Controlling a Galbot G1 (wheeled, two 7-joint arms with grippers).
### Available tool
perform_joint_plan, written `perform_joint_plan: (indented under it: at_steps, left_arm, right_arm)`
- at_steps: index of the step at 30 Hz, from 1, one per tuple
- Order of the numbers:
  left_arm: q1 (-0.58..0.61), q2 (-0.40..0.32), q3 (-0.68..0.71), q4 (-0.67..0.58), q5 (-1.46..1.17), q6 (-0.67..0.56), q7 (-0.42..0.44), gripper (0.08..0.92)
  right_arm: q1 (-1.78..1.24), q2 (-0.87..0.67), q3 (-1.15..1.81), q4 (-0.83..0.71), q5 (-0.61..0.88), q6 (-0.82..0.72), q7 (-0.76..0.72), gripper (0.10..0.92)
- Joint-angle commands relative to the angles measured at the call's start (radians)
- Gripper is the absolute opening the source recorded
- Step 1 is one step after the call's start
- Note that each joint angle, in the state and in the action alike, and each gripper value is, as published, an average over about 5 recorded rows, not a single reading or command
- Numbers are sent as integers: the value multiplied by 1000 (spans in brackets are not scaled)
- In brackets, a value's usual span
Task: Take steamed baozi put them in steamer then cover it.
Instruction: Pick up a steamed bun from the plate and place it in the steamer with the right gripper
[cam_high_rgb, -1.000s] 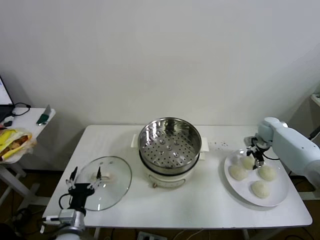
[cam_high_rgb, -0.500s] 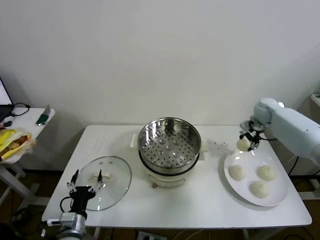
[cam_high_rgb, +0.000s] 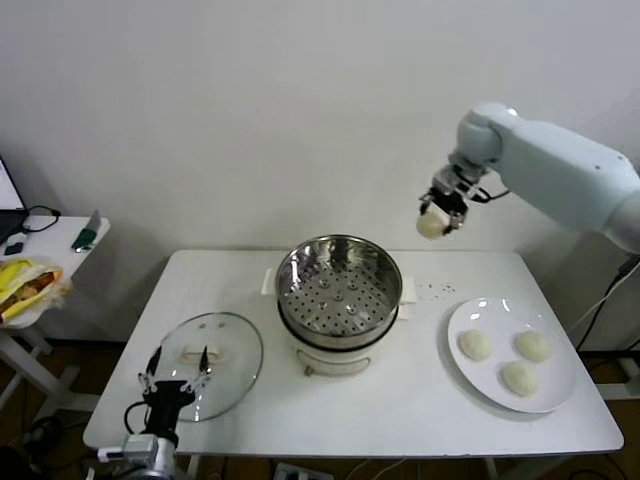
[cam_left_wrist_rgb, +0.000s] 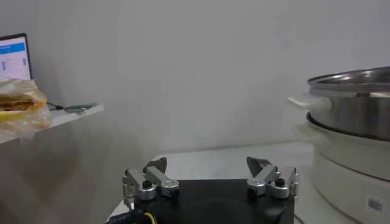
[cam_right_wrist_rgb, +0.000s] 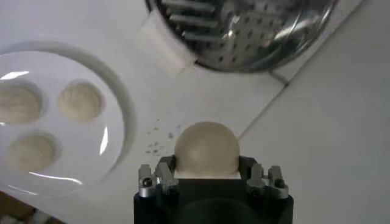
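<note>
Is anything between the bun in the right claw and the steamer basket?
Nothing visible. The right claw holds one baozi in the air, to the right of the steamer and above it. The basket is uncovered and holds no buns; the cover lies flat on the table to its left.

We note the right arm (cam_high_rgb: 560, 175): smooth, glossy white casing built from rounded tubular segments, with a ball-like joint housing near the wrist. Its pincer (cam_high_rgb: 441, 207) is black with small metal links. The left pincer (cam_left_wrist_rgb: 210, 178) has a matte black block body, silver-grey metal finger links fastened by dark round screws, and a yellow-and-black cable at its base.
</note>
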Motion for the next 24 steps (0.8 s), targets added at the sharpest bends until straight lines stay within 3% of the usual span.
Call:
perform_joint_plan:
  at_steps: [1,6,14,24]
  left_arm:
    - [18,-2,1,-5,-2,-5,0,823]
    - [39,-2,-3,-16,-8,-12,-1,823]
    - [51,-3,-14,-13,-19,-21,-2,823]
    - [53,-4,-24,-29,-21,-16,-4,823]
  right_arm:
    - [120,215,-74,25,118,92,-47,670]
    - [37,266,-69,39,53,110,-40,670]
    - [-154,315,-1,6,-258,202,19,670]
    - [-307,399,122,-159,-555,305,103,680]
